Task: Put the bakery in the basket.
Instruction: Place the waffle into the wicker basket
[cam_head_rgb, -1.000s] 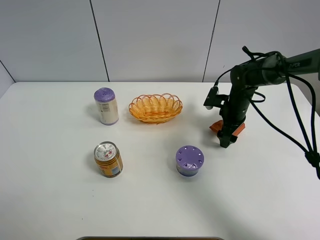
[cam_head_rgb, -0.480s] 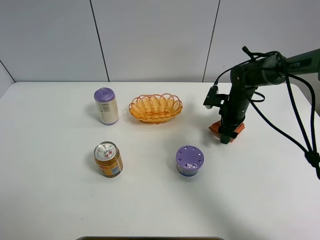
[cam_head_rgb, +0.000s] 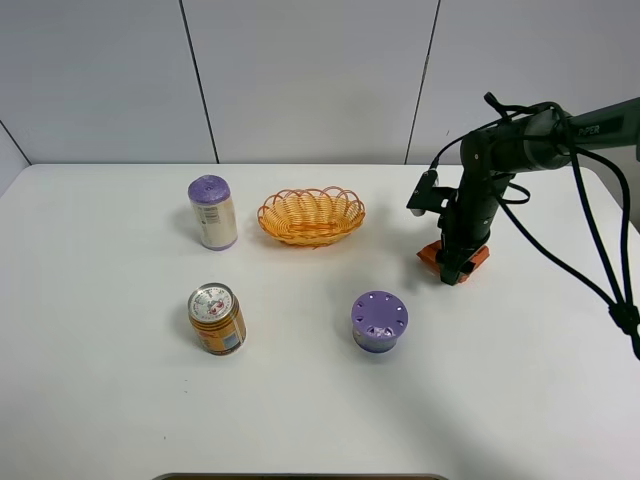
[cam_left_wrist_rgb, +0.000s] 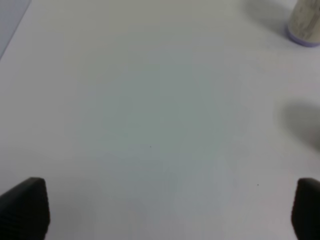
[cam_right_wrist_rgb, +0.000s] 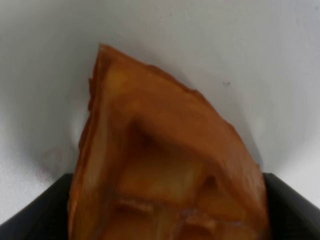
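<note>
The bakery (cam_head_rgb: 429, 257), a small orange-brown waffle wedge, lies on the white table at the right, mostly hidden under my right gripper (cam_head_rgb: 451, 272). In the right wrist view the wedge (cam_right_wrist_rgb: 165, 165) fills the frame and spans the gap between the two dark fingers, which press on it from both sides. The orange-yellow wicker basket (cam_head_rgb: 268, 213) stands empty at the back middle, well to the left of the wedge. My left gripper (cam_left_wrist_rgb: 160, 210) is open over bare table, and its arm is out of the high view.
A white can with a purple lid (cam_head_rgb: 212, 212) stands left of the basket; its base shows in the left wrist view (cam_left_wrist_rgb: 305, 25). An orange can (cam_head_rgb: 217, 319) stands front left. A purple round lidded container (cam_head_rgb: 379, 321) stands front middle, near the wedge.
My right gripper has closed on the wedge and now grips it. The wedge and the other objects have stayed in place.
</note>
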